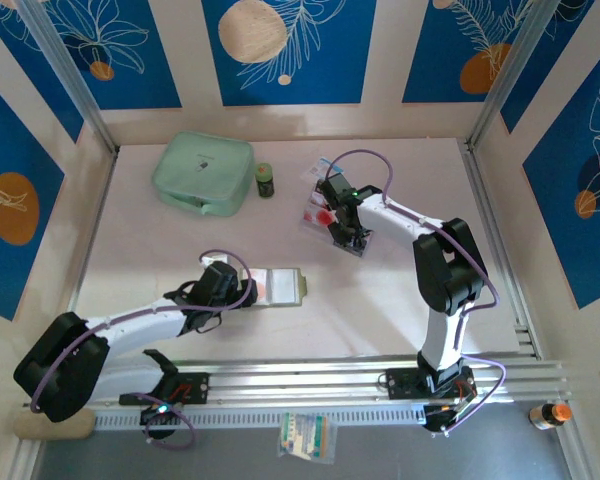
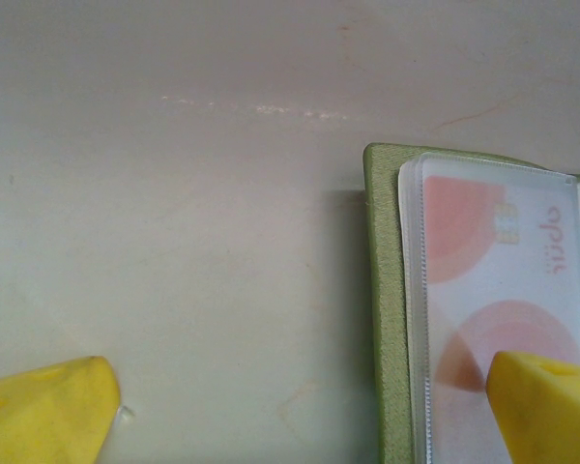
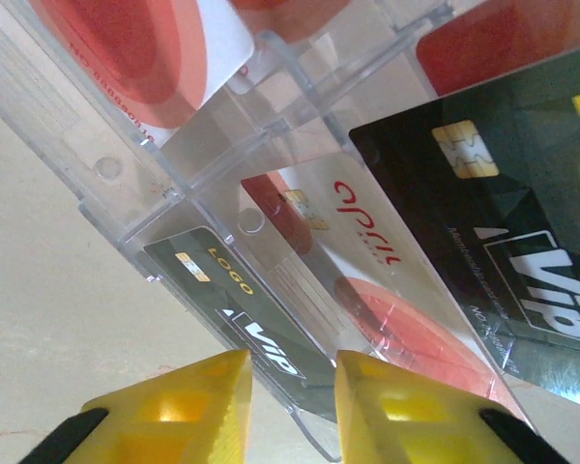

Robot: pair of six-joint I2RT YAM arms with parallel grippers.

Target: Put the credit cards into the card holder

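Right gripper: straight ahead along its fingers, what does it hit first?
Probably the nearer black VIP card, in the near corner of the clear tray, right ahead of the right gripper. Depth is unclear; the tray rim may touch first.

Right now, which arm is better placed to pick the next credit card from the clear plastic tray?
Right. The right gripper hangs open over the tray of cards; the left gripper sits at the olive-green folding card holder.

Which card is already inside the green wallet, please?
The whitish card with red circles, under the wallet's clear sleeve; the other cards lie at the clear tray.
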